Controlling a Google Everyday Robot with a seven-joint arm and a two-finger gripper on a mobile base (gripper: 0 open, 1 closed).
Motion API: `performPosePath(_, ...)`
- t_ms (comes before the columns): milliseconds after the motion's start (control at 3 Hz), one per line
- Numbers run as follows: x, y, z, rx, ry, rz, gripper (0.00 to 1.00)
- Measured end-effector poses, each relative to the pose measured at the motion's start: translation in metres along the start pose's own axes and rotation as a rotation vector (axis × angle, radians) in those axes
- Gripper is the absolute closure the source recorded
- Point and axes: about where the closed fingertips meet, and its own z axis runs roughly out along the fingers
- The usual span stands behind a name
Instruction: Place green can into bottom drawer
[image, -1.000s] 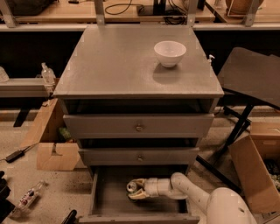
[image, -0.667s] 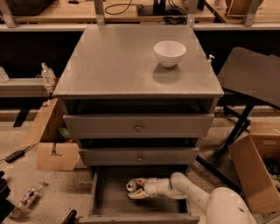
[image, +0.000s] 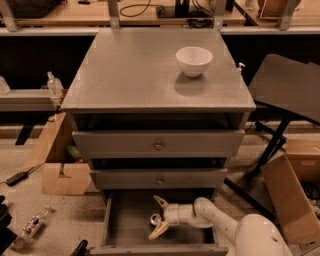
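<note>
- The gripper (image: 155, 217) sits inside the pulled-out bottom drawer (image: 125, 225), its two fingers (image: 161, 202) spread wide — one towards the cabinet, one towards the drawer's front edge.
- The green can (image: 156, 219) lies between those fingers, silver end showing; whether either touches it I cannot tell.
- Behind the gripper, the white arm (image: 215, 220) runs off to the lower right.
- Above it — two closed knobbed drawers (image: 159, 145), then a white bowl (image: 194, 60) on the cabinet top (image: 140, 70).
</note>
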Motion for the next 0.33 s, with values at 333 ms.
performPosePath(333, 0.0, 0.0, 0.0, 0.0, 0.0, 0.0, 0.0)
